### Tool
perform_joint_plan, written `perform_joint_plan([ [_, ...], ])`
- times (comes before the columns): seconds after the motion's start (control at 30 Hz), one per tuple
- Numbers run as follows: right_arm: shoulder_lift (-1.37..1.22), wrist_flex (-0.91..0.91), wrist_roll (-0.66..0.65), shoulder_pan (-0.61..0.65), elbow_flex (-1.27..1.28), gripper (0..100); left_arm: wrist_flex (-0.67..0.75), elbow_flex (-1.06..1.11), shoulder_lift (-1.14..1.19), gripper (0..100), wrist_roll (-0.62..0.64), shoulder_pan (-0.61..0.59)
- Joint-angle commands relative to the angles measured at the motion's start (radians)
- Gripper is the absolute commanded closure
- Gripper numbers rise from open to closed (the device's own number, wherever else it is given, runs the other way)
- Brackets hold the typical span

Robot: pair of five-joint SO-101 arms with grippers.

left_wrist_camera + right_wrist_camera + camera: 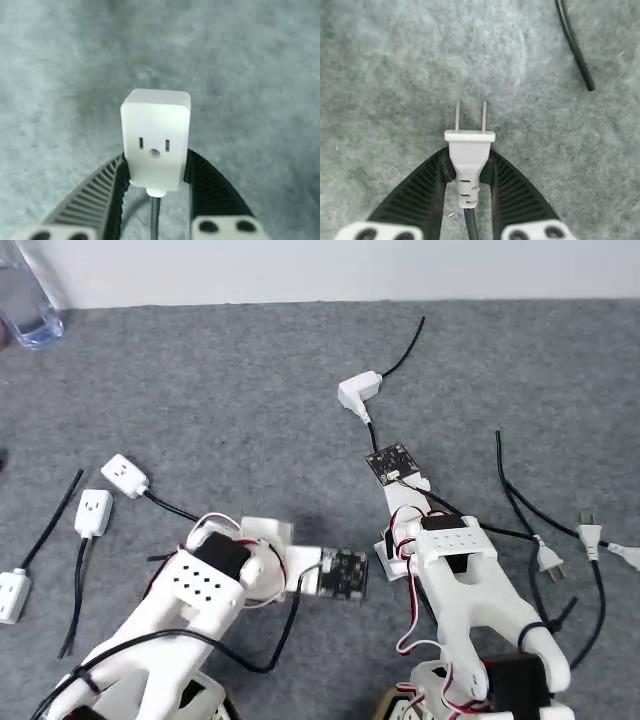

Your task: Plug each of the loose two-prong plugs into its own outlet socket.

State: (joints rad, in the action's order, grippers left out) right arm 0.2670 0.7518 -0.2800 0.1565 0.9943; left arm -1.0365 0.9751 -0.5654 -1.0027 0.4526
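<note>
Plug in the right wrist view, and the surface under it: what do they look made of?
The plug: white moulded plastic, matte, with ribbed strain relief; its two prongs look like bare metal, dull grey sheen. The surface: grey, fuzzy fibres, probably felt or short-pile carpet.

Bottle cropped at corner; rightmost plug cut by edge.
</note>
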Motion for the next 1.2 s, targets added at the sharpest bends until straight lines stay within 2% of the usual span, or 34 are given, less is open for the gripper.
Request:
perform_joint_plan([
  [0.0,0.002,-0.008,0.005,-0.012,-0.064,99.0,0.218,0.005,-0.003,98,0.104,-0.034],
  [0.1,0.002,-0.008,0.005,-0.012,-0.064,99.0,0.341,0.028,0.083,98,0.121,-0.063],
  [0.27,0.002,-0.008,-0.002,-0.007,-0.064,99.0,0.379,0.027,0.292,98,0.121,-0.063],
  [0.6,0.002,-0.01,-0.005,-0.005,-0.066,99.0,0.186,-0.012,0.204,98,0.123,-0.051],
  [0.7,0.002,-0.01,-0.005,-0.005,-0.066,99.0,0.176,0.031,0.141,87,0.137,-0.051],
  [0.8,0.002,-0.01,-0.005,-0.005,-0.066,99.0,0.189,0.065,0.063,72,0.334,-0.048],
  [0.87,0.002,-0.01,-0.005,-0.005,-0.066,99.0,0.186,0.074,0.014,64,0.388,-0.052],
  [1.0,0.002,-0.01,-0.005,-0.005,-0.064,99.0,0.193,0.137,-0.052,64,0.333,-0.044],
  [1.17,0.002,-0.01,-0.005,-0.005,-0.064,99.0,0.244,0.173,-0.055,64,0.336,-0.048],
])
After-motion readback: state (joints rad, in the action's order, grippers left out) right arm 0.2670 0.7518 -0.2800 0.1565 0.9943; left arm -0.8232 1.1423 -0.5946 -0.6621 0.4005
